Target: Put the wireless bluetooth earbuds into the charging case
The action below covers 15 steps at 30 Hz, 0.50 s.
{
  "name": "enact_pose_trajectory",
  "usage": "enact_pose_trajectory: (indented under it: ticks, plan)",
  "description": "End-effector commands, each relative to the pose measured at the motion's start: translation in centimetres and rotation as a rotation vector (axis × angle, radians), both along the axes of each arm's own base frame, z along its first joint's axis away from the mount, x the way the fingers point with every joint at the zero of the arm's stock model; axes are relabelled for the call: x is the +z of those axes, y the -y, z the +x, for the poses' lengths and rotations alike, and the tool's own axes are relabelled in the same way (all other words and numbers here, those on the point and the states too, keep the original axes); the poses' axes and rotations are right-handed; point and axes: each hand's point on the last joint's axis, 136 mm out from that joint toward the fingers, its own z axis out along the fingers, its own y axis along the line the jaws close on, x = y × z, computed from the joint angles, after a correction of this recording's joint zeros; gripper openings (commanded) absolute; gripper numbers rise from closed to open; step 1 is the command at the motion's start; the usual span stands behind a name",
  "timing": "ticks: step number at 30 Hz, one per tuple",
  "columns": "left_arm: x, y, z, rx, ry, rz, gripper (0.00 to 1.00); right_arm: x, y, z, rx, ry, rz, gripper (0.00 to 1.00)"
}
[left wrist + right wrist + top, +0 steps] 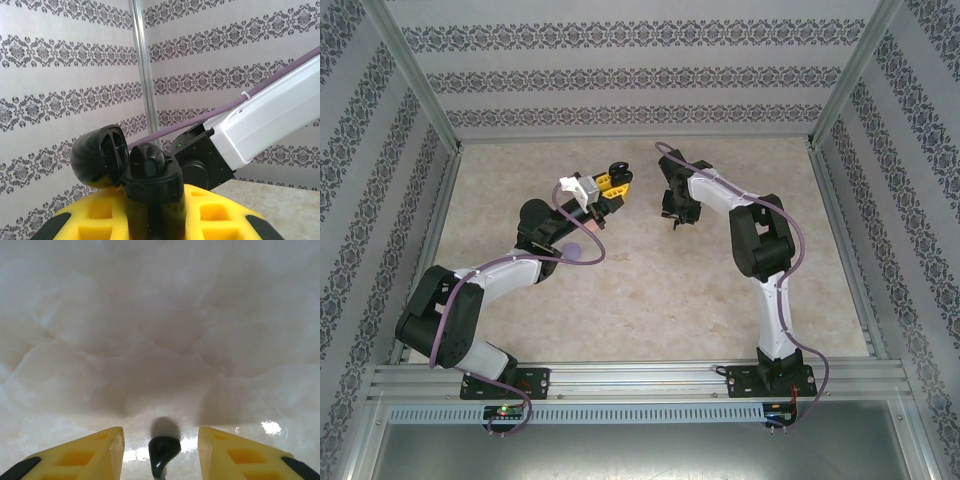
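Note:
My left gripper [608,184] is raised above the table and shut on a black charging case [152,195], which stands upright between the yellow fingers [220,215]. The case's lid [97,155] is flipped open to the left, and a dark rounded piece sits in its top. In the top view the case [618,168] juts past the left gripper toward the right arm. My right gripper [675,218] points down at the table. Its yellow fingers [95,450] stand apart on either side of one black earbud [164,450] lying on the tabletop, with a gap on each side.
The pale marbled tabletop [650,290] is fenced by aluminium rails [440,240] and patterned walls. A pale purple round thing [572,253] lies beside the left forearm. The right arm's white link [270,115] and purple cable cross behind the held case.

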Motion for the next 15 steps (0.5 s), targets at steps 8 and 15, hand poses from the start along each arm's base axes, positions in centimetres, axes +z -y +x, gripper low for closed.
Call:
enact_pose_trajectory:
  ticks: [8,15]
  plan:
    - [1.6,-1.0,-0.6,0.006,0.057,-0.039,0.00,-1.1,-0.5,-0.6,0.003,-0.031,-0.031,0.38]
    - [1.6,-1.1,-0.6,0.006,0.053,-0.044,0.00,-1.6,-0.6,-1.0,0.010,-0.037,-0.038,0.36]
